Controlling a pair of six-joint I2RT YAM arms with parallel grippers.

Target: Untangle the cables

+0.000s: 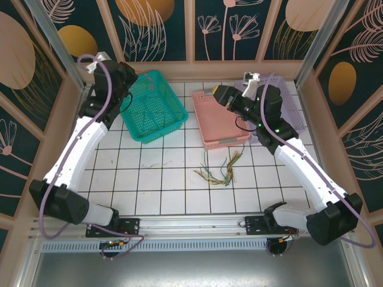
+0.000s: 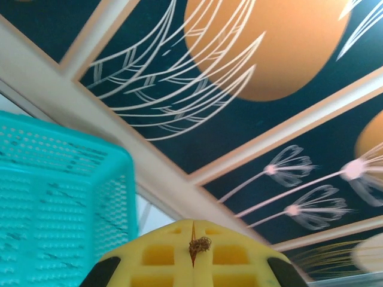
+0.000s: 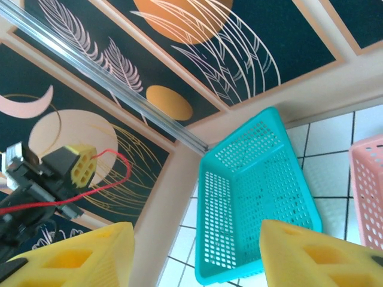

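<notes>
A loose tangle of thin yellow, green and dark cables [image 1: 221, 170] lies on the white tiled table in front of the pink basket. My left gripper [image 2: 193, 239] is raised beside the teal basket, its yellow fingers pressed together on a frayed copper wire tip. In the right wrist view this left gripper [image 3: 81, 166] holds a red cable [image 3: 122, 170] that loops out and trails left. My right gripper [image 3: 196, 230] hangs above the pink basket's far end [image 1: 216, 92]. It is open with nothing between its yellow fingers [image 3: 90, 257].
A teal basket [image 1: 145, 139] stands at the back left, a pink basket [image 1: 224, 143] at the back middle, and a lilac basket [image 1: 297, 113] behind the right arm. Patterned walls close in the back and both sides.
</notes>
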